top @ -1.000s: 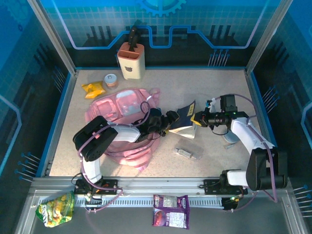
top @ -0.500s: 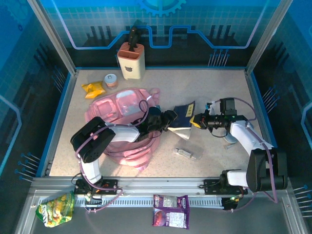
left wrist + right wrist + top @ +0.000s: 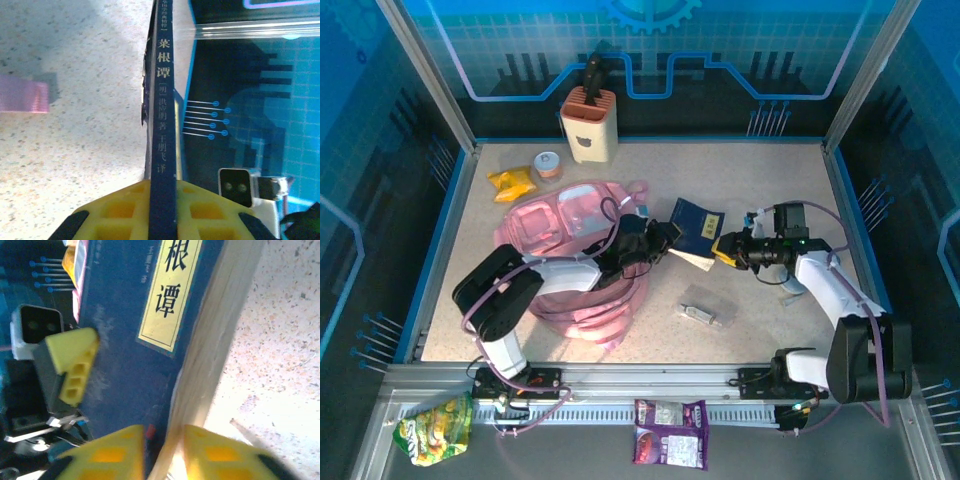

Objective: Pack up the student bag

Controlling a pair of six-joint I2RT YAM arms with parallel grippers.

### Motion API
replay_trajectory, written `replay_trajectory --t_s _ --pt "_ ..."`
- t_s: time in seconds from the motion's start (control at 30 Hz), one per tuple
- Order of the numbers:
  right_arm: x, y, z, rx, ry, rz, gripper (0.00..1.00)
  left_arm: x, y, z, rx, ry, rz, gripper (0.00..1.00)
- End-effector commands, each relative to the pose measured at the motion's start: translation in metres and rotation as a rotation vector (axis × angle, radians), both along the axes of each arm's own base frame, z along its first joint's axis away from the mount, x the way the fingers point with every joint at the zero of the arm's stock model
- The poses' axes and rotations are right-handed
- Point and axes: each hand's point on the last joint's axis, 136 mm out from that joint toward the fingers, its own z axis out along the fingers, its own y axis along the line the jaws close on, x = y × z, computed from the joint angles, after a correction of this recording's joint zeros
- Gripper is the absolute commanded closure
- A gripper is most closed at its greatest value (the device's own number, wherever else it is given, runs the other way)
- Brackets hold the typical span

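Two claws, one blue book: my left gripper clamps its spine, presumably bound for the pink student bag alongside. My right gripper straddles the pages; I cannot tell whether it grips.

Your left gripper clamps the book; your right gripper straddles its other edge, both arms reaching inward
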Motion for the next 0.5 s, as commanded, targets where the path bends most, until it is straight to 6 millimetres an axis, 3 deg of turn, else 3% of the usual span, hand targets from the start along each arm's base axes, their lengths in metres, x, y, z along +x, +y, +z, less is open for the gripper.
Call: replay_trajectory --t_s 0.0,0.13,0.27,0.47 --pt "-0.007 -0.011 0.002 -0.002 0.005 -0.032 0.49 0.001 0.001 0.056 -0.026 -0.147 -0.003 1.0" --pt "-0.007 -0.007 0.014 0.07 0.003 -0.048 0.17 -0.002 0.005 0.084 -0.034 -0.209 -0.002 1.0" --pt "-0.002 0.011 0.035 0.153 -0.043 -0.022 0.01 -0.006 0.003 0.105 -0.072 -0.244 -0.005 1.0" --pt "0.006 0.039 0.07 0.306 -0.119 0.011 0.01 -0.014 -0.002 0.122 -0.074 -0.283 -0.006 1.0"
